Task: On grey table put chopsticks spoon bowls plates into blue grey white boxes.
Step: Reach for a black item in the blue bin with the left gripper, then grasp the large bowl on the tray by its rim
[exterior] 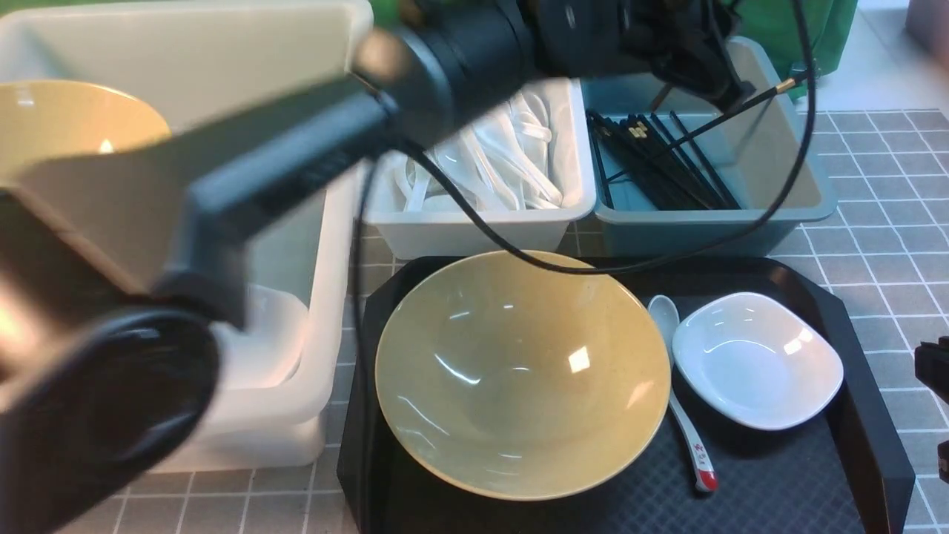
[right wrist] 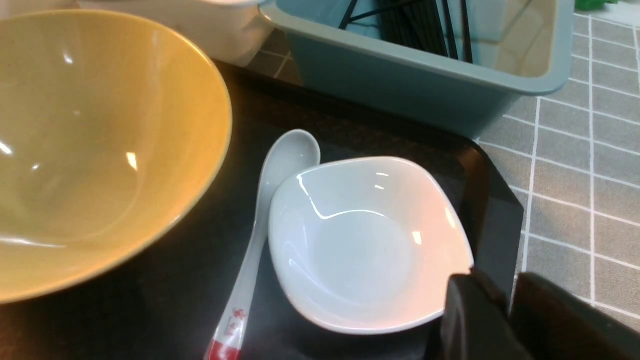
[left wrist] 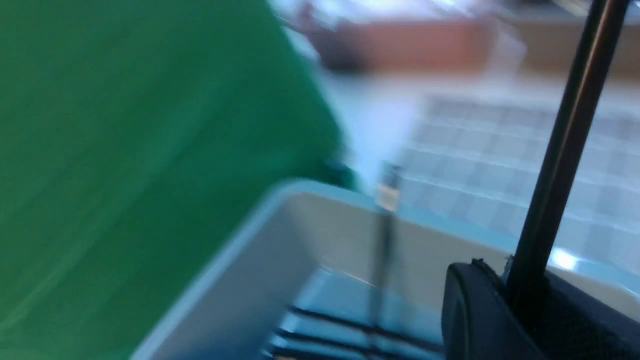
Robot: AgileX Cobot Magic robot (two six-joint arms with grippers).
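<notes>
My left gripper reaches over the blue-grey box and is shut on one black chopstick, while another's gold-banded end sticks out past the rim. More chopsticks lie inside that box. On the black tray sit a tan bowl, the red-marked spoon and a white plate. A second tan bowl rests in the large white box. My right gripper hovers to the right of the plate, jaws narrowly apart, holding nothing.
The small white box holds several plain white spoons. The black tray lies on the grey table in front of the two small boxes. My left arm crosses the large white box. A green object stands behind the blue-grey box.
</notes>
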